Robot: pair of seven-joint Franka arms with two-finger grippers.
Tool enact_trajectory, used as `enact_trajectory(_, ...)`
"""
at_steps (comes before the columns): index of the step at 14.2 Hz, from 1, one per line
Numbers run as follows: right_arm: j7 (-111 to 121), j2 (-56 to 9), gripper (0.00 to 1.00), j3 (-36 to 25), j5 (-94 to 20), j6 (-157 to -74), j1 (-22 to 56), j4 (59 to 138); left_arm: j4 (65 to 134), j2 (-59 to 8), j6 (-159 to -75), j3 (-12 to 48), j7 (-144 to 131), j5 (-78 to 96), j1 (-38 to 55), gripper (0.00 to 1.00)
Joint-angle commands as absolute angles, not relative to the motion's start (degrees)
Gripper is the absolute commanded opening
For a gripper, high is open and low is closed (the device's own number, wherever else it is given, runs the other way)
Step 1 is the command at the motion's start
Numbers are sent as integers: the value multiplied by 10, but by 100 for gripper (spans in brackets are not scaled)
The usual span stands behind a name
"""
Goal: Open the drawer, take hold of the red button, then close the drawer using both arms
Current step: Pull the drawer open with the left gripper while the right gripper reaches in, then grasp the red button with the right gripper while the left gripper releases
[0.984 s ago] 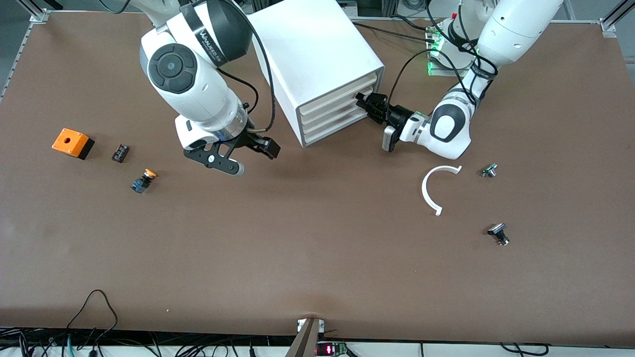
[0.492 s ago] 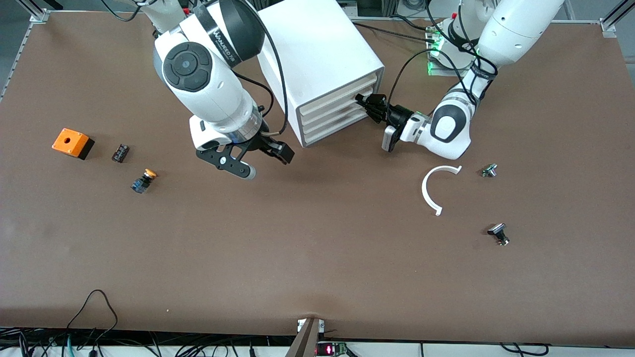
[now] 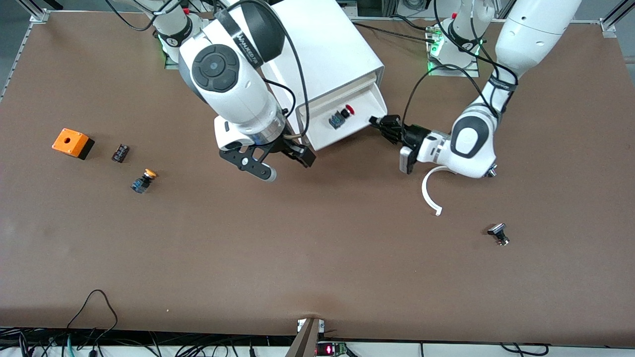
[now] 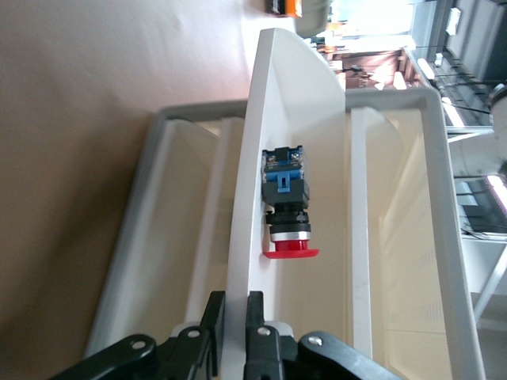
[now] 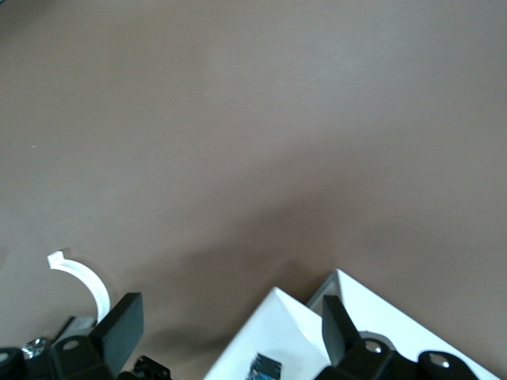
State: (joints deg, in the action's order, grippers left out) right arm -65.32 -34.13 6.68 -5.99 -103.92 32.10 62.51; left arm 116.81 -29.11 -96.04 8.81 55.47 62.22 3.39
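Left wrist view: red-capped button [image 4: 288, 201] in drawer [image 4: 255, 198], left gripper [image 4: 234, 321] clamped on its front.

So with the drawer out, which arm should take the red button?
Right. The left gripper is shut on the drawer front, holding it open. The right gripper is open beside the drawer, close to the button lying inside.
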Motion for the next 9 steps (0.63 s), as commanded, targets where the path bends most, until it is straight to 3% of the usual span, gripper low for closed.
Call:
enact_trajectory(1,-678,-367,100,62,-40,-1065,351,594,1092,-326,-969,76,482,565,26,0)
enact_trajectory(4,-735,-388,100,60,-37,-1086,376,594,1070,-334,-969,76,449,534,14,0)
enact_trajectory(5,-747,-395,100,59,-37,-1087,383,594,1070,-334,-969,76,444,533,13,45)
enact_trajectory(6,-764,-402,100,59,-37,-1089,393,593,1070,-333,-969,76,440,532,12,96)
enact_trajectory(9,-823,-419,100,58,-22,-1119,421,592,1066,-311,-969,71,401,493,11,100)
